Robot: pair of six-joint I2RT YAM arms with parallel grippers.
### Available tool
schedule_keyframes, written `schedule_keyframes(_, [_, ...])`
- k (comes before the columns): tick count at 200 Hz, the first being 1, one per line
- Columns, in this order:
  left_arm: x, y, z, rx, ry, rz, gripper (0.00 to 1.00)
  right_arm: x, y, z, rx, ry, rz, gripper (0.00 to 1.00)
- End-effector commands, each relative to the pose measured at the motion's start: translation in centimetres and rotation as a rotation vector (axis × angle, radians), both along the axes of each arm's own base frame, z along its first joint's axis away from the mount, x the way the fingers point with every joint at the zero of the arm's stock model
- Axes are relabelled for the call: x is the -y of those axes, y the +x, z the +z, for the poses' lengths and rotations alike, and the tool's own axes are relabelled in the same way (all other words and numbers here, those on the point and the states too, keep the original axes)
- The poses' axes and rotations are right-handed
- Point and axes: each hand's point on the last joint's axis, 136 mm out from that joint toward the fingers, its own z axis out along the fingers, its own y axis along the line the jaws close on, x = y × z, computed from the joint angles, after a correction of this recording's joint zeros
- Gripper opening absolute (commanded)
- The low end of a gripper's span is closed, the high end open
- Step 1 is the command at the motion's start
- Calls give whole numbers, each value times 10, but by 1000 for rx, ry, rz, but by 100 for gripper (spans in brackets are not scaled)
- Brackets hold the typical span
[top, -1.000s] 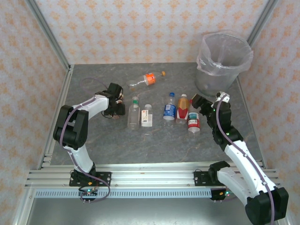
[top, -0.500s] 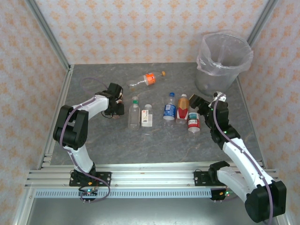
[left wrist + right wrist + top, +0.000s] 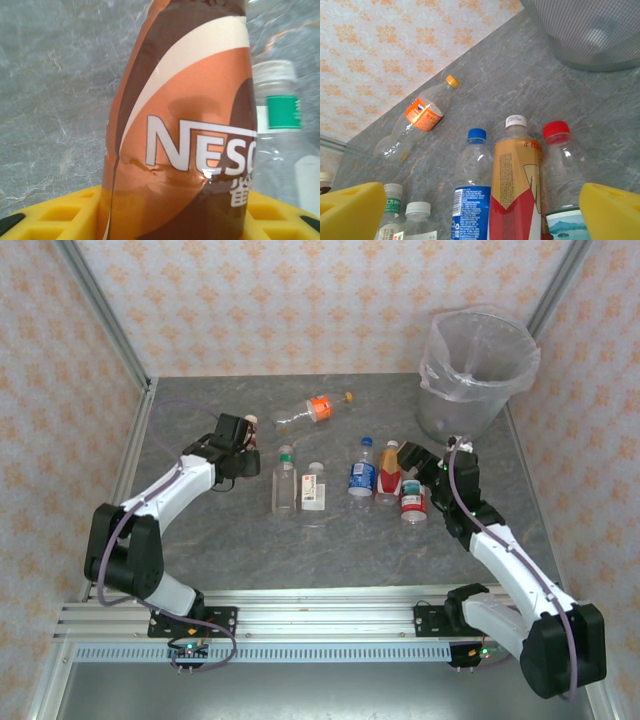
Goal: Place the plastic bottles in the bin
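Left gripper (image 3: 241,438): jaws closed tight on the brown-and-orange-labelled plastic bottle (image 3: 185,135). The label is creased just above the yellow pads (image 3: 50,217), and the bottle's body runs out well past them. Can't tell if it's clear of the grey marbled table (image 3: 200,540). From above, it shows at the left-centre of the table, well apart from the round grey bin lined with a clear bag (image 3: 475,360) in the far right corner.

Right gripper (image 3: 411,456): jaws spread wide, nothing held. Wrist view shows three standing bottles ahead of its yellow fingers (image 3: 350,210):
- blue-capped clear bottle with a blue label (image 3: 470,195)
- white-capped bottle with a gold-and-red label (image 3: 515,190), roughly centred
- red-capped clear bottle (image 3: 560,165)

No contact visible. Can't tell whether any of them is actually between the fingers. From above, the gripper is just beside the top of the gold-and-red one.

Others on the table:
- orange-labelled clear bottle lying on its side (image 3: 315,410), towards the back
- white-capped clear bottle (image 3: 286,480) with a green neck label
- white-capped clear bottle (image 3: 314,487), just beside the green-labelled one
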Motion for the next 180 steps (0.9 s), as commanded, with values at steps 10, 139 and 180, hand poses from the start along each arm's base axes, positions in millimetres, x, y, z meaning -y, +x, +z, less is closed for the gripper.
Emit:
schedule_keyframes(10, [15,2,34,136,9,-52,46,-23,11,26,61,103,90,99])
schedule_keyframes(139, [151,-14,97,321,-291,-393,45,-57,33,59,20,318,174,99])
schedule_keyframes(180, [180,-22,111,347,-393,-493,45,-72,39,83,58,394,236,99])
